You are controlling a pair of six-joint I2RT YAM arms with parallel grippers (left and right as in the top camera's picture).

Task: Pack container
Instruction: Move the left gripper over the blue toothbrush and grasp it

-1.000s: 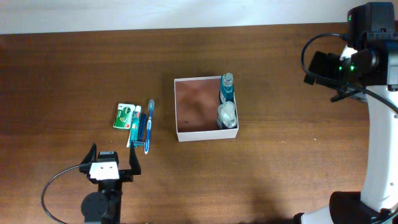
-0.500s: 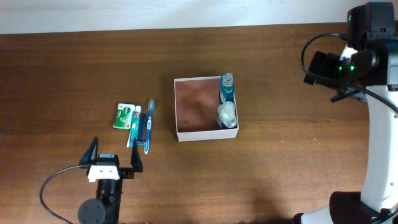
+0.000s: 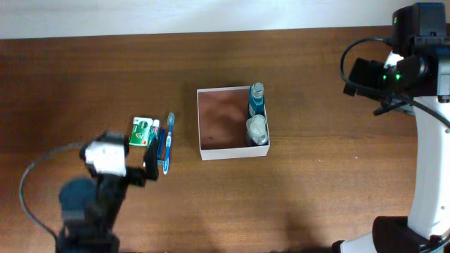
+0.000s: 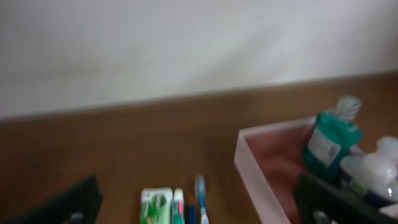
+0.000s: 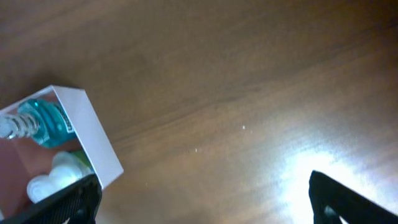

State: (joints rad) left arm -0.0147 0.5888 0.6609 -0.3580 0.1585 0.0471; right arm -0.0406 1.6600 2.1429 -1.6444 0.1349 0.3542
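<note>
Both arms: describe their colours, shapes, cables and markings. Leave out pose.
The left arm is black with a white block at the wrist and a thin grey cable looping out. The right arm has a white link, black housings, a lit green light and a black cable loop. The wrist views show black left fingers and black right fingers. No markings are legible.

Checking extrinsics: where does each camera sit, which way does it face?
Overhead: above the table, looking straight down; box, toothbrush, left arm, right arm show.
Left wrist: low on left arm, facing across the table to the wall; jaws spread at bottom corners.
Right wrist: high on right arm, tilted down at the table; jaws spread at bottom corners.
Shared: all three see the box and its blue bottle.
</note>
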